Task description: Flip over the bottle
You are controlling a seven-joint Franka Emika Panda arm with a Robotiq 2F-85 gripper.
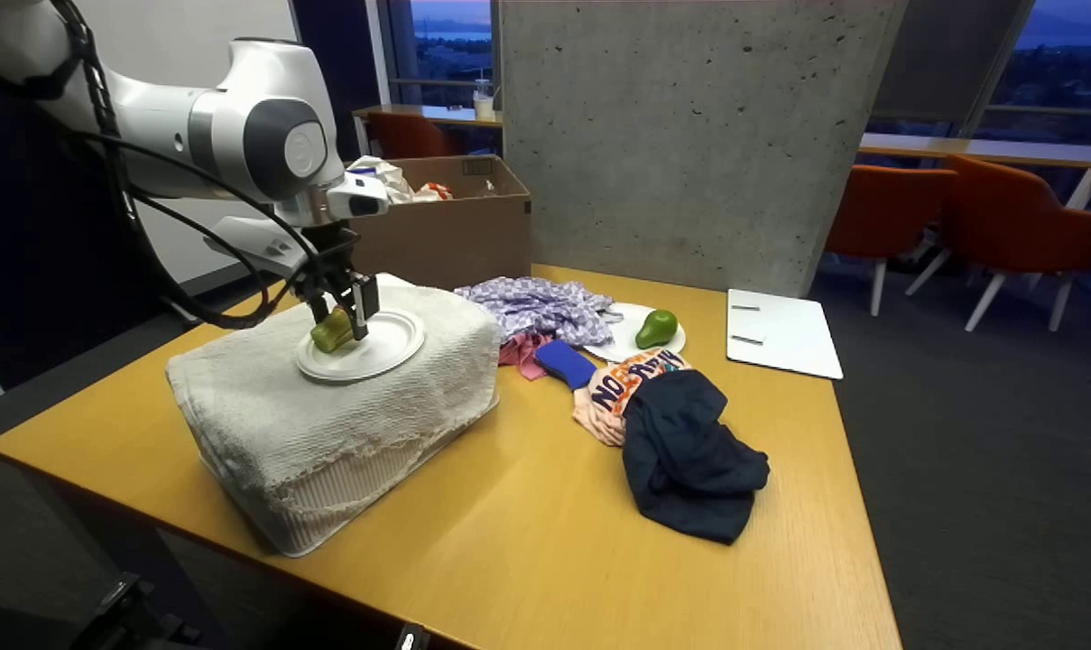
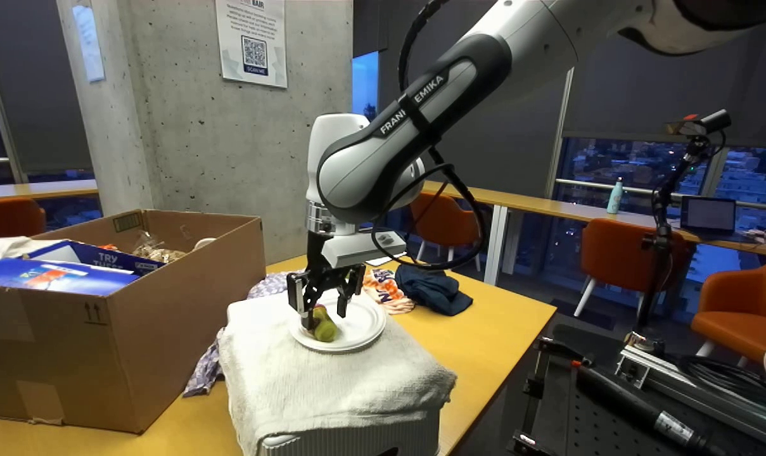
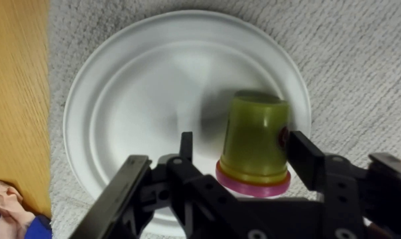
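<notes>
The bottle is a stubby yellow-green piece with a pink-red end. It lies on its side on the white round plate and shows in both exterior views (image 1: 331, 332) (image 2: 325, 329) and in the wrist view (image 3: 256, 139). The plate (image 1: 390, 354) also shows in an exterior view (image 2: 377, 326) and in the wrist view (image 3: 130, 93). My gripper (image 1: 341, 321) is open and low over the plate, its fingers on either side of the bottle. In the wrist view (image 3: 241, 142) the right finger is against or very close to the bottle's side; a gap separates the left finger from it.
The plate rests on a towel-covered box (image 1: 328, 433). A large cardboard box (image 2: 186, 342) stands beside it. Purple cloth (image 1: 536, 307), a blue sponge (image 1: 565, 363), a plate with an avocado (image 1: 657, 329), dark clothing (image 1: 689, 460) and a white board (image 1: 780, 334) lie across the table.
</notes>
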